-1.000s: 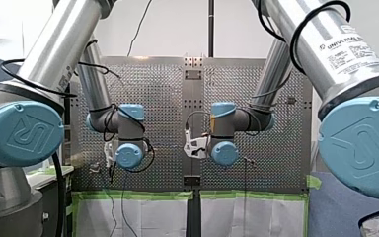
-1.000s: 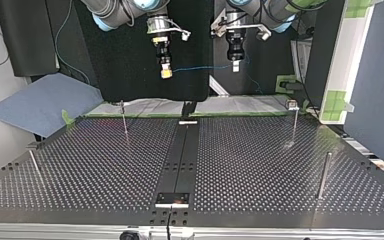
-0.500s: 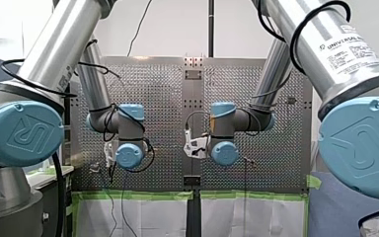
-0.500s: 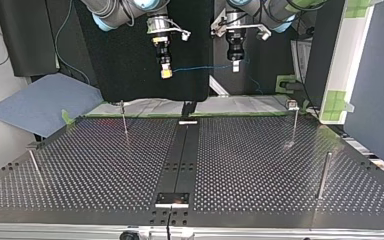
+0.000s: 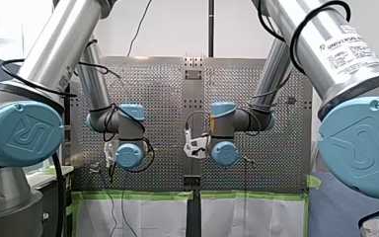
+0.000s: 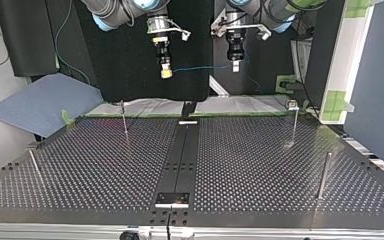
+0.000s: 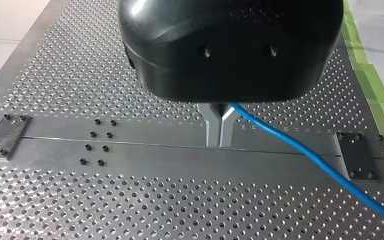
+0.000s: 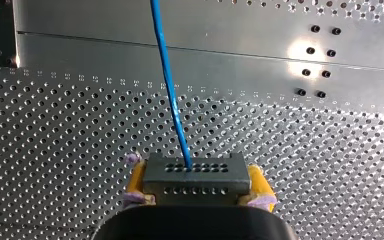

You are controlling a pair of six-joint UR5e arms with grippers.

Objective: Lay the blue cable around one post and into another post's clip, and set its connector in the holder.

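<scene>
Perforated table (image 6: 260, 165), green tape (image 7: 367, 80) at edge; left fingers (image 7: 212, 125) pinch blue cable (image 7: 300, 147), right fingers (image 8: 136, 180) clamp connector (image 8: 195, 175).

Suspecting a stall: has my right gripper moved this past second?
No: in the top view my right gripper keeps its place.

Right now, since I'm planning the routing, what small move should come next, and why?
Probably lower both arms together toward the table. The blue cable stretches between my left tool and my right tool, which grips the connector, well above the posts; nothing is routed yet.
</scene>
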